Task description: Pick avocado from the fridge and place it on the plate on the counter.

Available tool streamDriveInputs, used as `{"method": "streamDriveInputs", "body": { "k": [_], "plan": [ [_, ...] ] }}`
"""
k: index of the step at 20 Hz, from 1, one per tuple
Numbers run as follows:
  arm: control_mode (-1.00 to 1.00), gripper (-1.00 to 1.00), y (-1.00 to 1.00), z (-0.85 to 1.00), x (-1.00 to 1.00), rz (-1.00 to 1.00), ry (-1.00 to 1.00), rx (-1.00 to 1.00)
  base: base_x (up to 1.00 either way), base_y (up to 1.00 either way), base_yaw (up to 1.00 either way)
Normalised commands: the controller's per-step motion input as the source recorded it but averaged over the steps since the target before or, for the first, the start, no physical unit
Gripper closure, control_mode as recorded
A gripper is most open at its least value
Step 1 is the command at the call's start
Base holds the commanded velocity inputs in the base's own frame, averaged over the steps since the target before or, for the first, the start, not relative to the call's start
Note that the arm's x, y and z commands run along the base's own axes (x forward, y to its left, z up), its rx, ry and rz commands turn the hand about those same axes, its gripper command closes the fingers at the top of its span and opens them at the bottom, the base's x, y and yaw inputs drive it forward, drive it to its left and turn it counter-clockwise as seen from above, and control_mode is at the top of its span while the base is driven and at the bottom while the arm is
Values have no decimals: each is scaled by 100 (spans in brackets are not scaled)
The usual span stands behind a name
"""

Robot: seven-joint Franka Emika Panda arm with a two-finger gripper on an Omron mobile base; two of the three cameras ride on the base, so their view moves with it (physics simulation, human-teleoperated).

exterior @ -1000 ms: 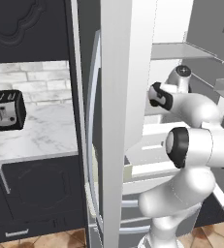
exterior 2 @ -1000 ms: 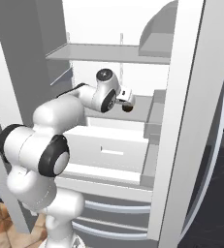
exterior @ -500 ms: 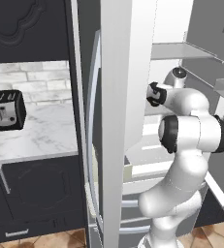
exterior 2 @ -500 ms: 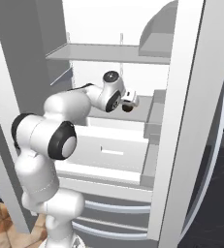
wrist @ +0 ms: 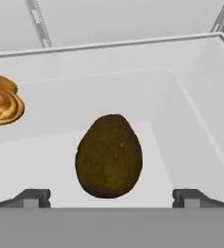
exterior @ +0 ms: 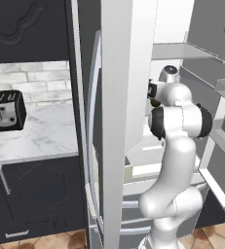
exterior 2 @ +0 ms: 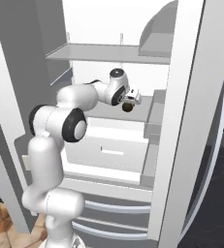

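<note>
Left base view: the arm reaches into the open fridge (exterior: pixel 115 97); a toaster (exterior: pixel 6 111) sits on the counter (exterior: pixel 36 138).

Right base view: the gripper (exterior 2: pixel 131 101) hangs over a grey shelf (exterior 2: pixel 114 110), with the avocado (exterior 2: pixel 128 107) just below it.

Hand view: the fingers (wrist: pixel 32 197) are spread wide. The avocado (wrist: pixel 109 156) lies between them, untouched. A pastry (wrist: pixel 2 106) lies well apart.

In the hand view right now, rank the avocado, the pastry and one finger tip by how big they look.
1. Avocado, clearly the largest.
2. Pastry, smaller, but cut off by the picture's edge, so its full size is unsure.
3. Finger tip, smallest; though nearest the camera, only a low dark stub of it shows.
</note>
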Motion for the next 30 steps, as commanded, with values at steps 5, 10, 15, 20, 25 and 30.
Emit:
{"method": "streamDriveInputs", "body": {
  "k": [5,10,15,20,25,30],
  "plan": [
    [-100,-100,-11,-20,62,0,8,1,0,0,0],
    [-100,-100,-3,-27,24,0,6,0,0,0,0],
    [-100,-100,0,-39,6,0,10,1,0,0,0],
    [-100,-100,0,-36,0,0,7,0,0,0,0],
    [-100,-100,2,-29,0,0,4,8,0,0,0],
    [-100,100,11,-36,-18,-4,3,9,0,0,0]
  ]
}}
